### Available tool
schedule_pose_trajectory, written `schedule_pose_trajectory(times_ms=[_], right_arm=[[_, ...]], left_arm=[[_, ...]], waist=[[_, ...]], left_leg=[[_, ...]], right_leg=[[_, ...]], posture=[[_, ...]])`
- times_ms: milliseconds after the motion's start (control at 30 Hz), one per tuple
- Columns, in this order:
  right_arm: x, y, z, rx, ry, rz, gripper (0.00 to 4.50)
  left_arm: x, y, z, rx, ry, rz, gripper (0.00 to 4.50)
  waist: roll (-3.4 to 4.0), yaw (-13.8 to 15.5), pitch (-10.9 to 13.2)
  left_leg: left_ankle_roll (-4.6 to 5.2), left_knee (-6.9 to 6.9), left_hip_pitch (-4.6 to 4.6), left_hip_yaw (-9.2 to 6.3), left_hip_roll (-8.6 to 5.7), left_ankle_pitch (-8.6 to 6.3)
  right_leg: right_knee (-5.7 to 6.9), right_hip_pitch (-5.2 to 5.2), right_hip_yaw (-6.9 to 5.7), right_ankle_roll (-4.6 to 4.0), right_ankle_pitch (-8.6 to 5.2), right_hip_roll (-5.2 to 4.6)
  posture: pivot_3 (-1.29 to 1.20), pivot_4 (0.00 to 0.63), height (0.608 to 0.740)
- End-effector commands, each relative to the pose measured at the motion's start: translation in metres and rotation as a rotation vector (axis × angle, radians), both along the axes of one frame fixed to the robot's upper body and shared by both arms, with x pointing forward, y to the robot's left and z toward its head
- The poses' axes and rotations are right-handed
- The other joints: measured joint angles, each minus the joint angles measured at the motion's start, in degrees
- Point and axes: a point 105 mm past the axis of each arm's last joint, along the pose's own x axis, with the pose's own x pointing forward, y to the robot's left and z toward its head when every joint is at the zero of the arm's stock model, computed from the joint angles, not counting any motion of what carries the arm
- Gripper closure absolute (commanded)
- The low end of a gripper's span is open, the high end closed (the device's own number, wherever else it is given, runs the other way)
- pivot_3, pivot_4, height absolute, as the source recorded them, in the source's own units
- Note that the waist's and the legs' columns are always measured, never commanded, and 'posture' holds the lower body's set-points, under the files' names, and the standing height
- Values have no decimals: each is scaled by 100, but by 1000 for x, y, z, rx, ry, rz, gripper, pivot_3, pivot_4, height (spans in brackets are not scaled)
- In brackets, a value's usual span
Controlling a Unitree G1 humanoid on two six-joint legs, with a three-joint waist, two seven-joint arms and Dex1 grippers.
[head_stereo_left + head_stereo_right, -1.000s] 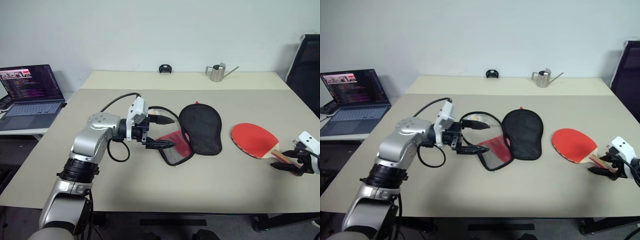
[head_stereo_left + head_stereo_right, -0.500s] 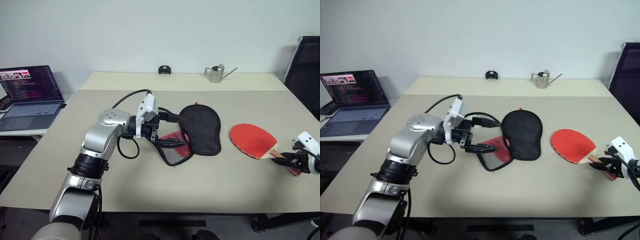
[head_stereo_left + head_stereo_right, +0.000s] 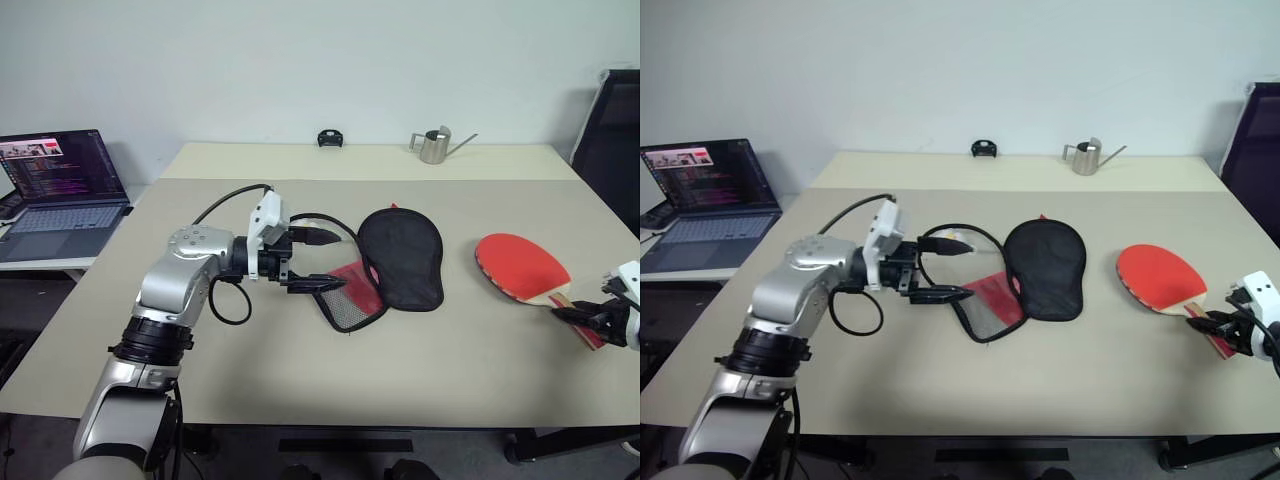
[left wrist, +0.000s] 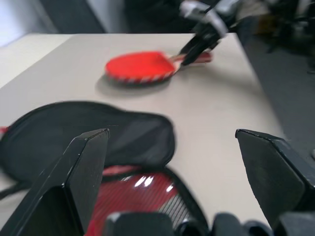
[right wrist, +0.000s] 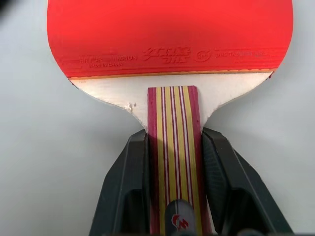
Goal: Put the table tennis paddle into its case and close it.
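The table tennis paddle (image 3: 520, 265) has a red face and a striped wooden handle (image 5: 173, 128), and sits at the table's right side. My right gripper (image 5: 173, 142) is shut on that handle, and the paddle's head seems raised slightly off the table. The case (image 3: 402, 255) lies open in the middle of the table, black side up, with its red mesh-pocket flap (image 3: 350, 295) spread to the left. My left gripper (image 3: 335, 260) hovers open just left of the flap, pointing toward the case (image 4: 98, 132), with nothing between its fingers.
An open laptop (image 3: 62, 180) stands on a side table at the left. A small metal watering can (image 3: 435, 145) and a small black object (image 3: 331, 138) sit at the table's far edge. A black chair (image 3: 612, 140) stands at the right.
My right gripper has shut on the paddle's handle and raised it, shifting the paddle to the right. My left gripper swung toward the case, then drew back left a little.
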Motion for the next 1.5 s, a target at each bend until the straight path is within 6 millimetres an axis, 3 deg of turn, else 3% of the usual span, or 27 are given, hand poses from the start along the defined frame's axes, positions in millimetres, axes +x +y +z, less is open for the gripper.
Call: schedule_pose_trajectory(times_ms=[33, 200, 567, 800, 1267, 1500], right_arm=[[4, 28, 46, 3, -150, 36, 3420], [22, 68, 58, 4, -200, -27, 3420], [51, 171, 56, 155, -154, -130, 3420], [62, 223, 52, 263, -101, -209, 3420], [76, 231, 23, 203, -81, -339, 3420], [76, 250, 23, 214, -81, -301, 3420]], left_arm=[[-2, 9, 12, -20, -56, 38, 0], [0, 18, 13, -29, -62, 86, 0], [-1, 28, 13, -32, -70, 127, 0], [-1, 28, 12, -33, -74, 137, 0], [-2, 26, 8, -47, -68, 144, 0], [-3, 23, 7, -54, -65, 143, 0]], waist=[[0, 5, 0], [-1, 2, 1], [0, 8, 0], [0, -3, 0], [0, -38, 0], [0, -130, 0]], left_leg=[[1, 0, -1, -2, 0, -1], [4, 0, 0, -7, 0, -3], [-20, 4, -84, -7, -6, 11], [-21, 3, -97, -7, -11, 12], [-24, 2, -98, 5, -18, 16], [-25, 2, -104, 19, -17, 17]], right_leg=[[-1, 1, -1, 0, 0, 0], [-2, 3, -3, 1, 1, 0], [15, -85, 1, -1, 1, -5], [25, -108, 3, -1, 1, -5], [64, -140, 20, -2, 0, 0], [77, -161, 44, -2, 0, 4]], posture=[[0, 150, 740], [0, 150, 740], [0, 150, 740], [0, 150, 740], [0, 150, 740], [0, 150, 740]])
